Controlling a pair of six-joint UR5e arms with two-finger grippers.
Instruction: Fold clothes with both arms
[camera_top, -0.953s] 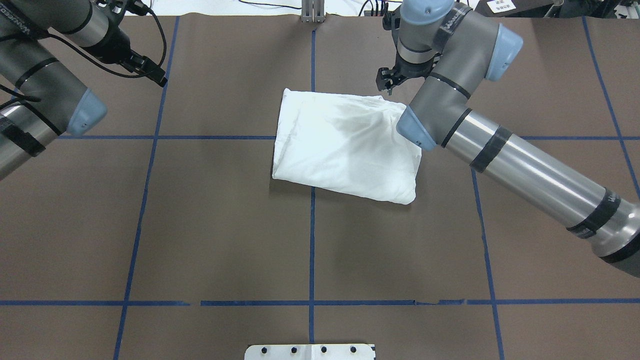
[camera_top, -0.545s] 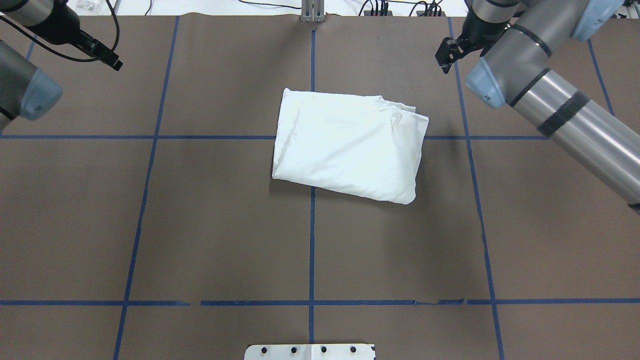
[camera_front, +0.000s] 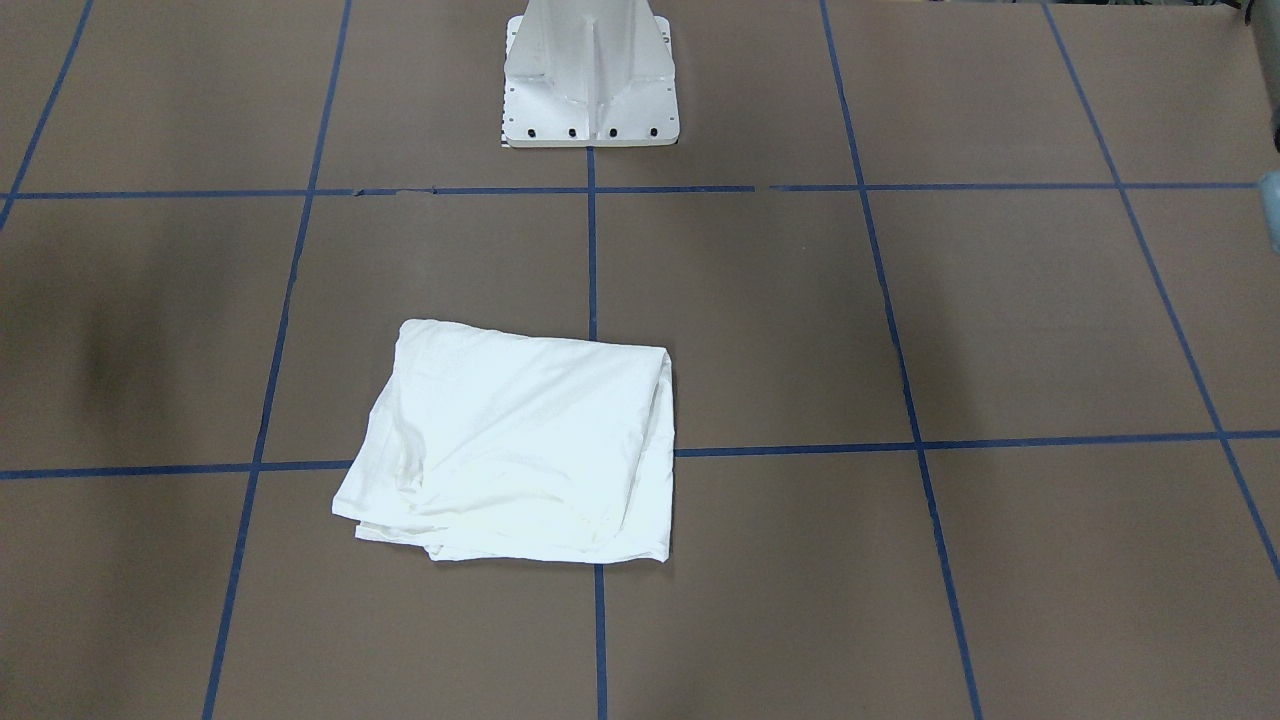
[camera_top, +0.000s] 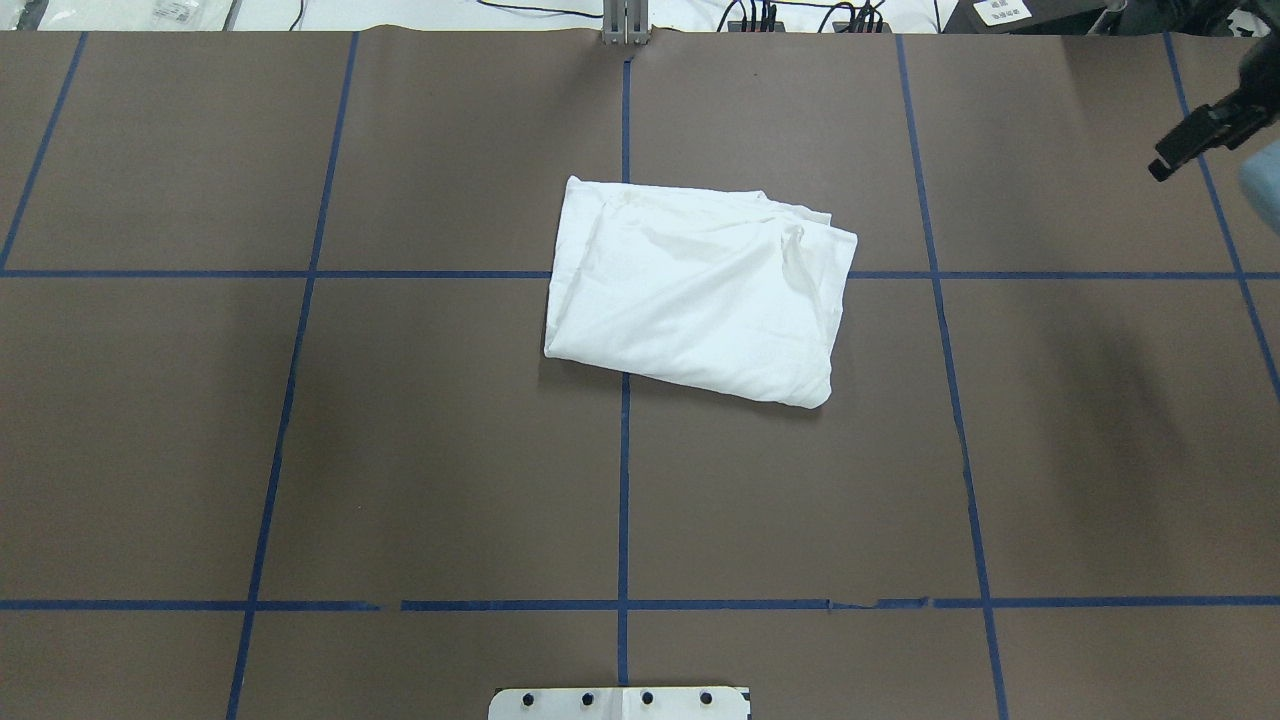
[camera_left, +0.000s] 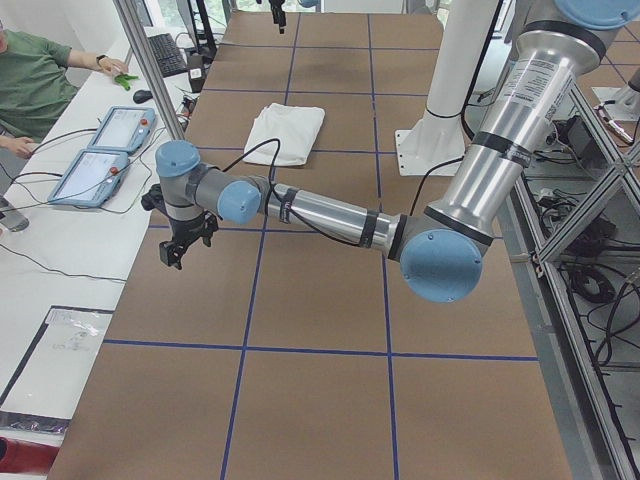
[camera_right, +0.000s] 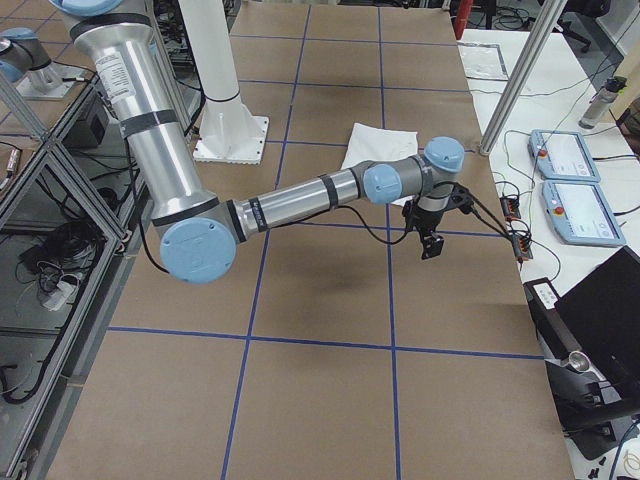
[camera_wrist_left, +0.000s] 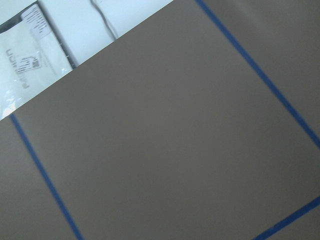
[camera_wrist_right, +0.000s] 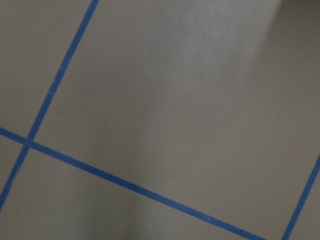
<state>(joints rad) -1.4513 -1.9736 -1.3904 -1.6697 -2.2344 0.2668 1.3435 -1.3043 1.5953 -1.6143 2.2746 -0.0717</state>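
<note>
The white T-shirt (camera_top: 700, 290) lies folded into a rough rectangle at the table's middle, with no print showing. It also shows in the front-facing view (camera_front: 520, 440) and both side views (camera_left: 285, 130) (camera_right: 385, 150). Both arms are drawn back, far from it. My right gripper (camera_top: 1165, 165) is at the overhead view's far right edge, above bare table (camera_right: 430, 245). It is open. My left gripper (camera_left: 180, 250) shows only in the exterior left view, near the table's left end, and it is open. Both wrist views show brown paper and blue tape.
The white pedestal base (camera_front: 590, 80) stands at the robot's side of the table (camera_top: 620, 703). Blue tape lines grid the brown table cover. Control tablets (camera_left: 100, 150) (camera_right: 565, 160) lie on the white bench beyond the table's far edge, where a person in green (camera_left: 30, 80) sits.
Both arms have swung outward, away from the shirt. The left arm has left the overhead view and the right gripper is at its far right edge. The shirt has not moved.
</note>
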